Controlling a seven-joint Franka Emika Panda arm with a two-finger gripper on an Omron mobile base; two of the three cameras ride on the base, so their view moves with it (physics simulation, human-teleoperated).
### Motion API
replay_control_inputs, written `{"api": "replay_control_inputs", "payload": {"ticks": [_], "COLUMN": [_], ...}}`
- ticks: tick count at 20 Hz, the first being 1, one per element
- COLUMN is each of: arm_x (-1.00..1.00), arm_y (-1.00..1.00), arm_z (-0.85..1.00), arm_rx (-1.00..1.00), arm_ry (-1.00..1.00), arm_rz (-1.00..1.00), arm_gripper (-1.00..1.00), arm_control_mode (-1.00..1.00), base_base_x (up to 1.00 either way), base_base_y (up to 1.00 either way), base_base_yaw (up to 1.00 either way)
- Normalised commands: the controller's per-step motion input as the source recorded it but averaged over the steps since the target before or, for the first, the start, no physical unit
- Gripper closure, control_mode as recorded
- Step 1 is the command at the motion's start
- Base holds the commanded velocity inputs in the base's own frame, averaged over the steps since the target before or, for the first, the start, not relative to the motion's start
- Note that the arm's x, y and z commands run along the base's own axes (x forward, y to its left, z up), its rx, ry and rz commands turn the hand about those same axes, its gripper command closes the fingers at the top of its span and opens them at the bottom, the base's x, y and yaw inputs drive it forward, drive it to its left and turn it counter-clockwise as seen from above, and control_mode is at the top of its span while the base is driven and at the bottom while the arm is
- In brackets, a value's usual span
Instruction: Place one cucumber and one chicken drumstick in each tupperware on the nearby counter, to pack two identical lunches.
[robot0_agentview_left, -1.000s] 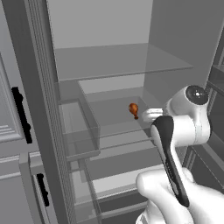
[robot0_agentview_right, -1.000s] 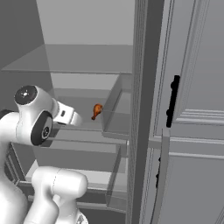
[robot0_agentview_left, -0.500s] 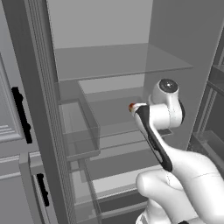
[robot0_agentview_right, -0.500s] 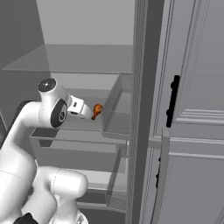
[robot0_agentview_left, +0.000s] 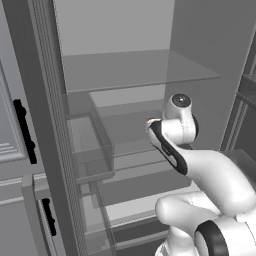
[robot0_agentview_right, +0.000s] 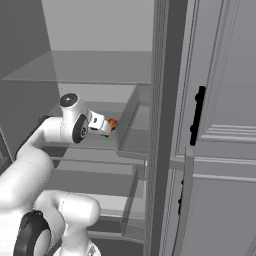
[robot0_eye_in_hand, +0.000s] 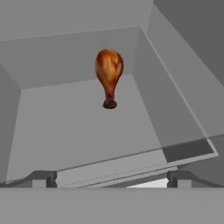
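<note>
My claw (robot0_eye_in_hand: 112, 178) spread fully wide and empty at frame bottom, chicken drumstick (robot0_eye_in_hand: 109, 74) at upper centre, lying on grey fridge shelf (robot0_eye_in_hand: 65, 127), untouched.

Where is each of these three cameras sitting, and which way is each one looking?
Left base view: behind the arm on its left, looking into an open fridge; the arm rises from the lower right.
Right base view: behind on its right, facing the same fridge; the arm rises from the lower left, toward the chicken drumstick.
Hand view: on the hand, looking along the open gripper at the drumstick.
Right base and hand views share the drumstick.
</note>
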Motion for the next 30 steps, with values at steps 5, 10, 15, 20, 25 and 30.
{"api": "replay_control_inputs", "payload": {"ticks": [5,10,15,20,25,30], "arm_x": [0.67,0.77,0.63,0.55,0.52,0.41], "arm_y": [-0.09,0.00,-0.03,0.00,0.00,-0.02], "arm_z": [-0.29,-0.06,-0.15,-0.35,-0.39,-0.45], "arm_rx": [0.00,0.00,0.00,0.00,0.00,-0.02], "arm_ry": [0.08,0.03,0.04,0.10,0.12,0.15], "arm_rz": [-0.02,0.00,0.00,0.00,0.00,0.00], "arm_gripper": [-1.00,-1.00,-1.00,-1.00,-1.00,-1.00], "arm_control_mode": [-1.00,-1.00,-1.00,-1.00,-1.00,-1.00], "base_base_x": [0.00,0.00,0.00,0.00,0.00,0.00], "base_base_y": [0.00,0.00,0.00,0.00,0.00,0.00], "base_base_yaw": [0.00,0.00,0.00,0.00,0.00,0.00]}}
